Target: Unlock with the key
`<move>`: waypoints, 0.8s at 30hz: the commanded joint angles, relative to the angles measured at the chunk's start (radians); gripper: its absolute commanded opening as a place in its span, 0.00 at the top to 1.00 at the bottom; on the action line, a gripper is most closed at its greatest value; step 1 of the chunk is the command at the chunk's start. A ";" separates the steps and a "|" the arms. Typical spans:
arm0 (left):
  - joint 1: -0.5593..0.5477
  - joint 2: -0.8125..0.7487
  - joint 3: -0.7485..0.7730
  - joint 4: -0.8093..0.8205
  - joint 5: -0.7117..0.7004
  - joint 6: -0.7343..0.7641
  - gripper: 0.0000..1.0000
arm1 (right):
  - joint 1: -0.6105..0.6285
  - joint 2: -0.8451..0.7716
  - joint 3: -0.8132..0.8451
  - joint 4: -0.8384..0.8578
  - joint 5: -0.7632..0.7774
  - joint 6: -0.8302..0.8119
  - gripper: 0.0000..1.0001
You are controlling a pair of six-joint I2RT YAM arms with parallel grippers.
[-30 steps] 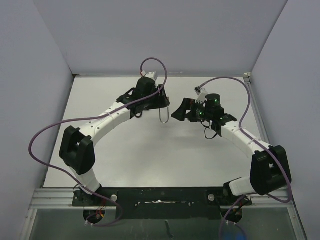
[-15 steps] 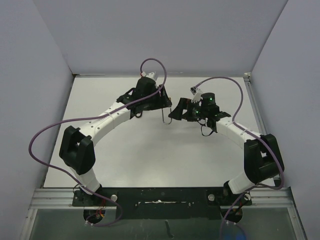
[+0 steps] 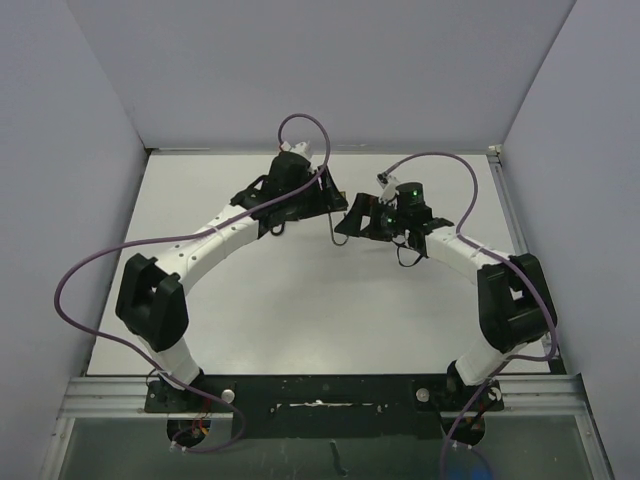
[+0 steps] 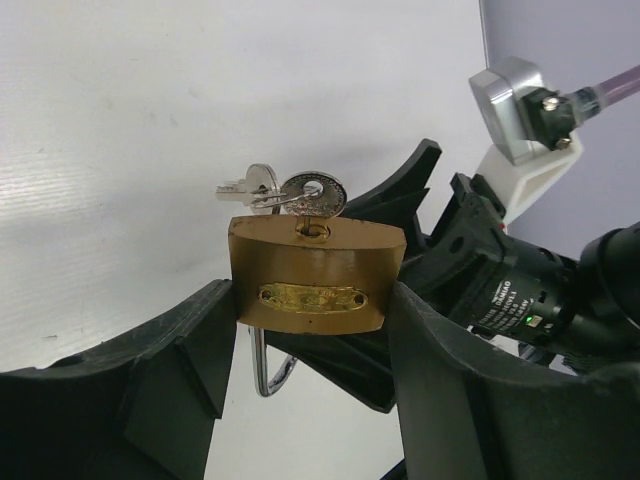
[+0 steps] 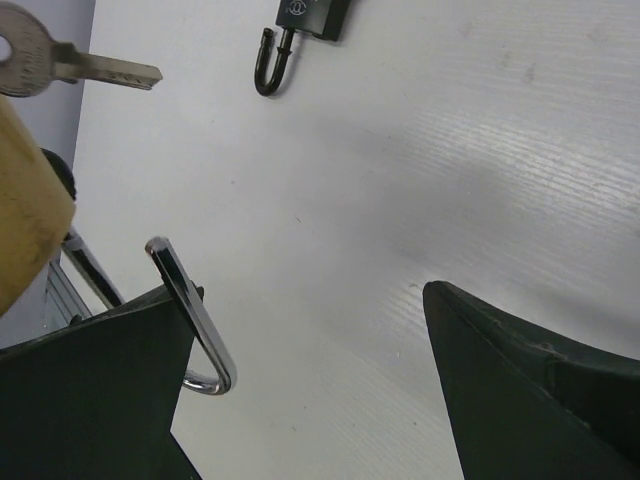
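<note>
My left gripper [image 4: 312, 300] is shut on a brass padlock [image 4: 315, 265] and holds it above the table. A silver key [image 4: 312, 192] sits in its keyhole, and a second key [image 4: 250, 185] hangs from the same ring. The steel shackle [image 4: 262, 365] hangs below the body. In the right wrist view its free end [image 5: 158, 250] stands clear of the brass body [image 5: 25, 210]. My right gripper [image 5: 310, 300] is open and empty, with its left finger right beside the shackle. In the top view the two grippers [image 3: 322, 205] [image 3: 347, 222] meet at the table's middle back.
A dark padlock [image 5: 310, 12] lies on the white table [image 5: 450, 150] beyond the right gripper. Purple cables [image 3: 440, 160] arch over both wrists. Grey walls close the table's left, back and right sides.
My right arm has swung left toward the left gripper, bringing its open gripper up to the padlock's shackle. The left gripper has kept hold of the padlock almost in place.
</note>
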 commanded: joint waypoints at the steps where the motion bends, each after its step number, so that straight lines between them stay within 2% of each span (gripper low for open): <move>1: 0.014 -0.121 0.012 0.172 0.024 -0.039 1.00 | -0.002 -0.017 0.047 0.003 -0.001 -0.003 0.02; 5: 0.020 -0.122 0.010 0.164 0.012 -0.037 1.00 | -0.004 -0.041 0.044 0.006 0.009 -0.010 0.02; 11: 0.020 -0.074 0.010 0.126 -0.005 -0.025 1.00 | -0.005 -0.158 -0.007 0.117 0.035 -0.031 0.02; 15: 0.020 -0.049 -0.002 0.117 -0.030 -0.019 1.00 | -0.001 -0.218 0.008 0.035 0.107 -0.082 0.02; 20: 0.020 -0.041 0.017 0.086 -0.064 -0.025 1.00 | 0.008 -0.236 0.077 -0.191 0.234 -0.181 0.02; 24: 0.020 -0.049 0.034 0.078 -0.071 -0.037 1.00 | 0.033 -0.249 0.073 -0.263 0.365 -0.233 0.02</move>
